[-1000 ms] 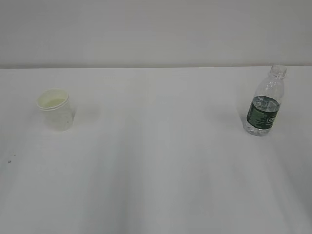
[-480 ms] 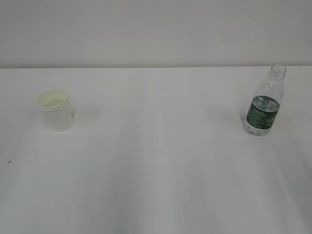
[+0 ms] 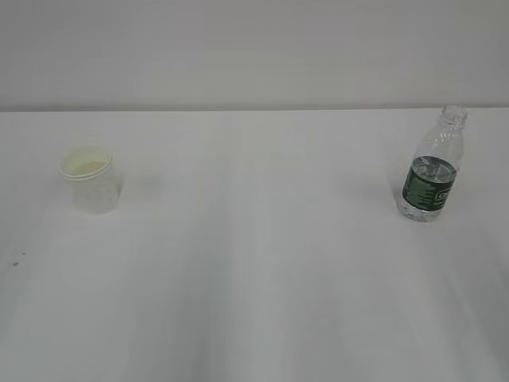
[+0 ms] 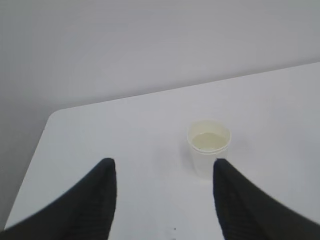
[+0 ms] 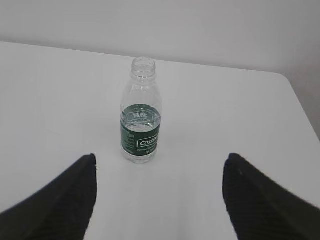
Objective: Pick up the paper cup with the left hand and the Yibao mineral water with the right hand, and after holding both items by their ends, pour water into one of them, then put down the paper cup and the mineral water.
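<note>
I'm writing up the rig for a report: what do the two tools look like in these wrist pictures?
Only the fingers show. The left tool has two black fingers with fine ridged surfaces, widening toward the camera. The right tool has the same black ridged fingers. No cables, markings or arm bodies are in view.

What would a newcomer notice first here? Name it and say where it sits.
The Yibao mineral water stands upright and uncapped at the table's right, its dark green label the only strong colour. Far to the left sits the paper cup, upright. Each wrist view shows open black fingers short of its object.
</note>
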{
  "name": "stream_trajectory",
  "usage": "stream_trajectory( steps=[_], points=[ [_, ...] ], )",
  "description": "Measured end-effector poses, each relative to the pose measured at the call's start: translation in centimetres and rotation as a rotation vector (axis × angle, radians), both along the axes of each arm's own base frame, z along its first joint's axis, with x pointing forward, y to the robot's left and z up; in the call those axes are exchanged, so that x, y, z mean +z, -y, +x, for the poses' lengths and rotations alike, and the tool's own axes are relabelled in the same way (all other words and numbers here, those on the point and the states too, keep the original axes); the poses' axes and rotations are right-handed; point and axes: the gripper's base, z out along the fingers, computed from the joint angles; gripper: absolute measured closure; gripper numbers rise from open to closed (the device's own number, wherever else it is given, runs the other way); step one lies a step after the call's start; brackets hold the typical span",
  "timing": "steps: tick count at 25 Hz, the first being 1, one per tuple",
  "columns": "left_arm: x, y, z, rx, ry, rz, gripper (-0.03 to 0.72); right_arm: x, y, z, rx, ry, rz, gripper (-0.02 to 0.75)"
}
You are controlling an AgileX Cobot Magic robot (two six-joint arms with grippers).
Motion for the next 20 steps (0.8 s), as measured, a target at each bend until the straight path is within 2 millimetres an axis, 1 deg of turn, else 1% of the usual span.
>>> stream_trajectory(
  steps=[9, 20],
  points=[
    [-0.25, -0.02, -0.07, 0.004, -0.029, -0.007, 0.241, -0.03, 0.01, -0.01, -0.001, -0.003, 0.001, 0.146],
    [-0.73, 0.4, -0.26, 0.017, -0.099, -0.199, 0.242, -0.04, 0.02, -0.02, -0.002, -0.005, -0.001, 0.146]
  ],
)
